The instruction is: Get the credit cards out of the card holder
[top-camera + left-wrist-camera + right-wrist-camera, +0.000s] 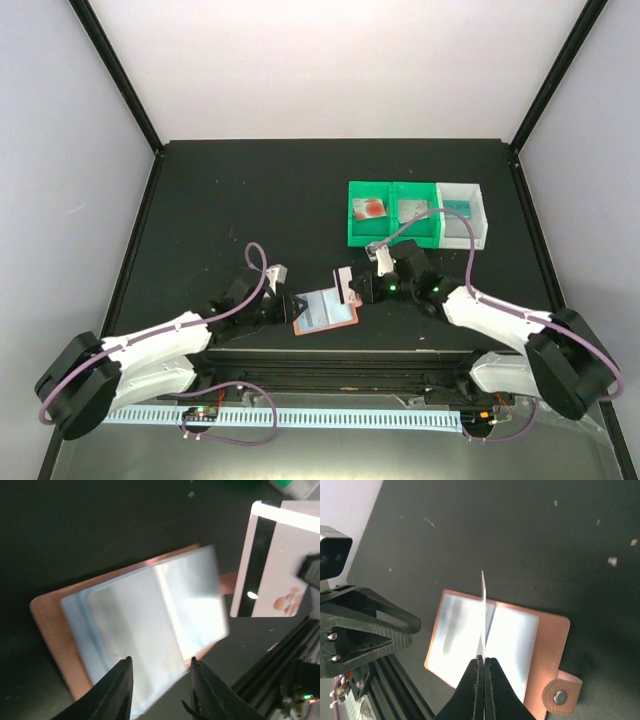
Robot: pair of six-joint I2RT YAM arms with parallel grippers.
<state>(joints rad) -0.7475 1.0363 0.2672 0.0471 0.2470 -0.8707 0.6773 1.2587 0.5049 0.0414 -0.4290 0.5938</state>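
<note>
The salmon-pink card holder (322, 312) lies open on the black table, its pale blue-grey pockets up. It also shows in the left wrist view (145, 630) and the right wrist view (550, 635). My right gripper (358, 290) is shut on a whitish credit card (344, 287) with a black stripe, held upright just above the holder. The card is edge-on in the right wrist view (483, 605) between the shut fingers (484, 659). It shows flat in the left wrist view (272, 565). My left gripper (161, 662) is open, its fingertips over the holder's left edge (290, 305).
Two green bins (392, 238) and a white bin (470, 190) stand at the back right. A whitish card with reddish marks (370, 208) lies in the left green bin, another card (413, 208) in the middle one. The metal rail (340, 355) runs along the near edge.
</note>
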